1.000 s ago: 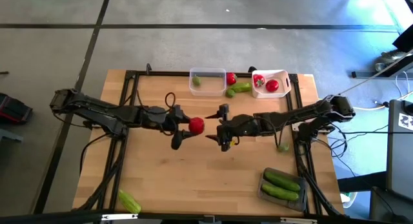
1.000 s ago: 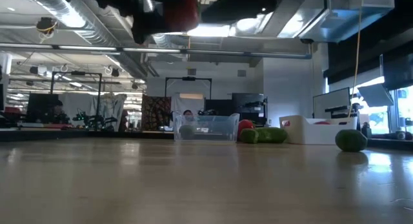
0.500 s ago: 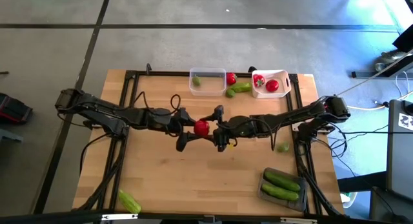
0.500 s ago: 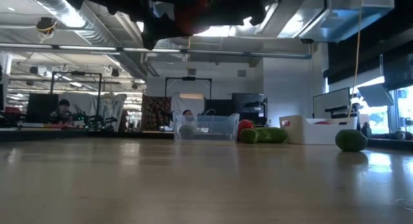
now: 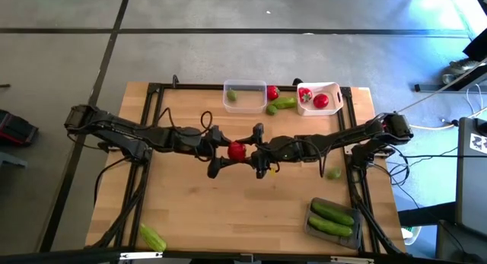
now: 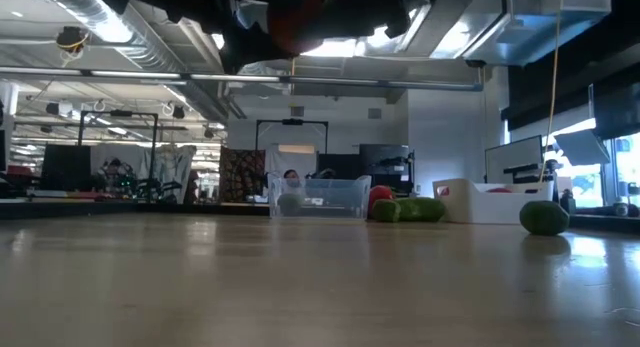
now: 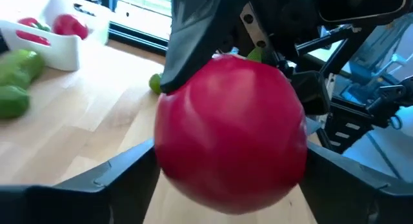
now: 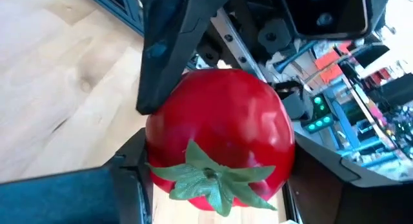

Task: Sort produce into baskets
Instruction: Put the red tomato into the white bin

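Tomato: round red tomato with a green leafy cap (image 5: 237, 150), frame centre in the high view, above the bare wooden table (image 5: 190, 211).
Left gripper (image 5: 222, 151): fingers spread beside the tomato.
Right gripper (image 5: 253, 150): fingers pinching the tomato.
Open room: lower-centre boards bare.

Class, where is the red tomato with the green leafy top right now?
In the high view the red tomato sits mid-table, raised off the wood, between the left pincer and the right pincer, well in front of the clear basket.

Two dark jointed arms (image 5: 122, 135) with looping black cables (image 5: 202, 118).
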Controlling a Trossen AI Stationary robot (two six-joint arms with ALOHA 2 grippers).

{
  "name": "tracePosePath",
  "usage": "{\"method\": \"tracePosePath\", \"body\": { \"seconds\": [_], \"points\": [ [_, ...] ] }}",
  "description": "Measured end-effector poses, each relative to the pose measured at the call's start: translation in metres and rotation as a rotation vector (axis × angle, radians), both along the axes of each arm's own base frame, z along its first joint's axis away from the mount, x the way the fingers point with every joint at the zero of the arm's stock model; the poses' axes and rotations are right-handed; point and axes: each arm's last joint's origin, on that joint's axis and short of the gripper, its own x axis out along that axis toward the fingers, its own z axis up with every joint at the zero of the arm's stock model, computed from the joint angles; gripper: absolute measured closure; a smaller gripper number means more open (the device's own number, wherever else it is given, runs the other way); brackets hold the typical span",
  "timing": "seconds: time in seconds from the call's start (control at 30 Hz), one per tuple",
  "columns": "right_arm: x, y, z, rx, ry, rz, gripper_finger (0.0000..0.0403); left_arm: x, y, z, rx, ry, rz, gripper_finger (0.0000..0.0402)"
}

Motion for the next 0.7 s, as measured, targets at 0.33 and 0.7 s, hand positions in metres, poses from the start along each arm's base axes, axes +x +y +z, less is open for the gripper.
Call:
{"method": "tracePosePath", "body": {
  "seconds": [0.33, 0.7],
  "points": [
    [-0.033, -0.013, 0.02, -0.003, 0.083, -0.265, 0.0177, -0.029, 0.008, 0.01, 0.077, 0.116, 0.132, 0.0055],
    [-0.109, -0.084, 0.051, 0.148, 0.177, -0.716, 0.0176, -0.034, 0.01, 0.0, 0.071, 0.222, 0.209, 0.0054]
  ]
}}
